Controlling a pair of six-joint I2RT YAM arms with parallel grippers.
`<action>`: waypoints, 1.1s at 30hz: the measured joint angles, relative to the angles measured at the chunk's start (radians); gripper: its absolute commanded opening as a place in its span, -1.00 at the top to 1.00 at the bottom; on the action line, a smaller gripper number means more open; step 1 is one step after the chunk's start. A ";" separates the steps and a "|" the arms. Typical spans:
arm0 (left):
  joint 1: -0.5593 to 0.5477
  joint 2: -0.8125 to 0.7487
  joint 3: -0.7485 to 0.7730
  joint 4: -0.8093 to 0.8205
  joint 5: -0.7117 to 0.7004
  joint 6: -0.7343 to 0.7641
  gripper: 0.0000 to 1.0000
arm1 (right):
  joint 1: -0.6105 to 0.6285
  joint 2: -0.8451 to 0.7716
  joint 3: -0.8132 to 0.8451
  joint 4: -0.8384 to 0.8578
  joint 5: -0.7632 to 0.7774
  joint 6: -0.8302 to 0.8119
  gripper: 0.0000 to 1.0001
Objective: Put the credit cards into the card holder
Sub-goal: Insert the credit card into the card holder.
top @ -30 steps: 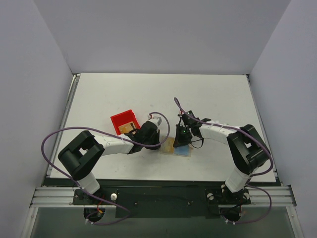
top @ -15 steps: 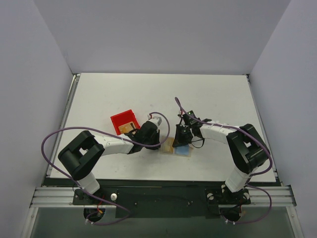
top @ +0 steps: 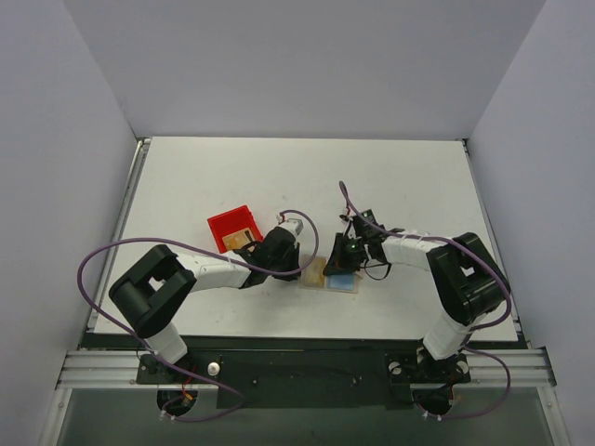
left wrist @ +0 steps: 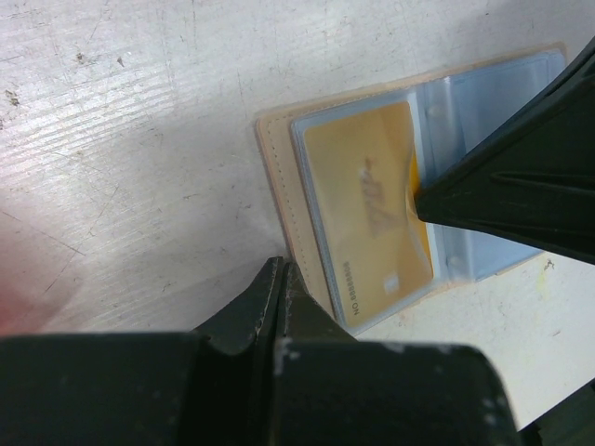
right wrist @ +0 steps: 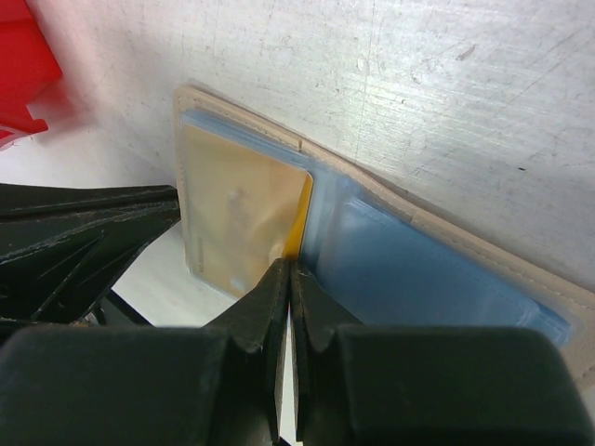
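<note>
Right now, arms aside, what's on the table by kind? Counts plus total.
credit cards: 2, one in the holder's clear sleeve and one that looks to lie in the bin
card holder: 1, lying open
red bin: 1
Total: 4

Blurred markings on credit card (left wrist: 361,190)

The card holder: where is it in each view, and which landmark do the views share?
Top external: card holder just below centre, lying open.
Left wrist: card holder upper right.
Right wrist: card holder in the middle, reaching the right edge.
Shared landmark: the orange-yellow credit card in its sleeve.
</note>
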 measured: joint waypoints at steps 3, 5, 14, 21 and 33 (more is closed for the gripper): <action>0.000 0.000 0.000 0.000 0.000 0.000 1.00 | -0.005 -0.008 -0.016 0.024 -0.008 0.001 1.00; 0.000 0.000 0.000 0.000 0.000 0.000 1.00 | -0.007 -0.016 -0.028 0.039 -0.010 0.001 1.00; -0.008 0.004 0.000 0.010 0.009 -0.004 1.00 | -0.014 -0.097 -0.045 0.061 -0.001 0.004 1.00; -0.019 0.005 0.000 0.011 0.012 -0.007 1.00 | -0.014 -0.140 -0.045 0.047 0.059 0.000 1.00; -0.039 -0.066 0.000 -0.085 -0.010 -0.011 1.00 | -0.026 -0.203 -0.045 0.013 0.142 0.000 1.00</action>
